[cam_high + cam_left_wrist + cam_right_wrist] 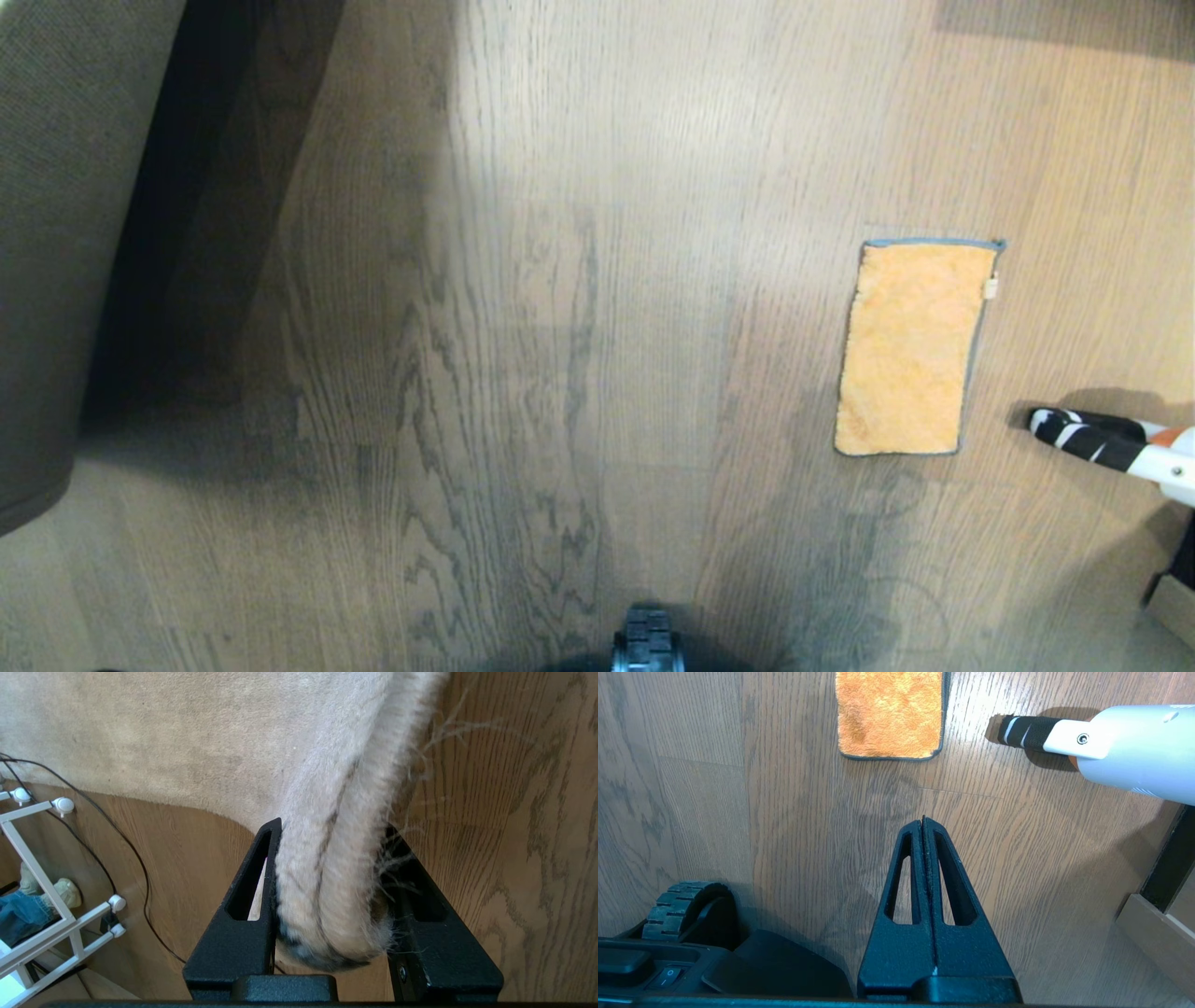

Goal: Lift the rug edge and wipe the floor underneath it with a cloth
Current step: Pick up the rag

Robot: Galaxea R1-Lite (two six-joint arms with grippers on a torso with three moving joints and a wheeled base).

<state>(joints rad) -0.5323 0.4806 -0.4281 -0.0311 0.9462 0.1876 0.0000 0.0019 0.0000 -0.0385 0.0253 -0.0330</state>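
Grey-brown wood-grain plank floor (579,280), streaked with dark wavy grain lines, warmer tan toward the lit right side. Small fluffy orange microfibre cloth (910,350), mottled lighter and deeper orange, trimmed with thin grey edging, bearing a tiny white tag. Pale grey-beige short-pile rug edge (331,868), crossed by a dark seam line, fringed with loose pale fibres; coarse tan-grey woven backing (56,233) in the head view. Matte black textured left gripper (327,891) and right gripper (923,826). White tube with a black-and-white banded tip (1088,434) and a touch of orange. Black ribbed wheel (646,639). White frame (42,896) beside thin black cables (121,835).
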